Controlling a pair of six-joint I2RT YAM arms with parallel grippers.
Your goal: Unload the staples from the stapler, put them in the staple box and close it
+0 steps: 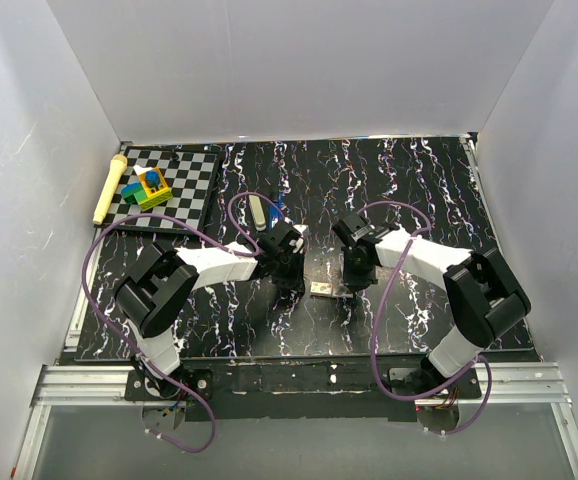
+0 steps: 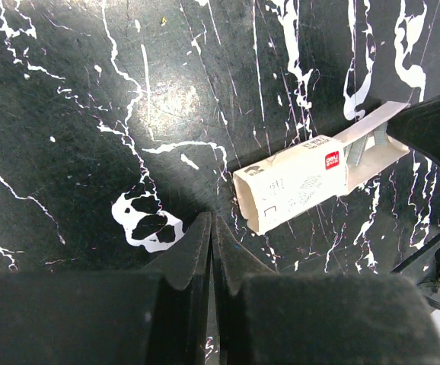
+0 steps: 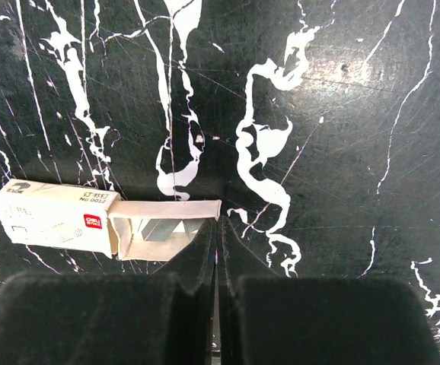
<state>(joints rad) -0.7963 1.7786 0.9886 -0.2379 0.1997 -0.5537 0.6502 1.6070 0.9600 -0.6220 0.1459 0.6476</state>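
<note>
One open white cardboard box (image 3: 52, 217) shows silvery staples (image 3: 161, 229) inside

You had a black table (image 1: 419, 200) veined with white under everything, and at its far left corner a checkerboard mat (image 1: 194, 185) lay flat, with a small cluster of coloured toy blocks (image 1: 147, 187) sitting on it and a yellow stick (image 1: 108, 188) lying along its left edge. Near the middle of the table you had a small white carton (image 2: 292, 182) with a red logo lying flat, its inner tray (image 3: 167, 207) slid partly out of one end
</note>
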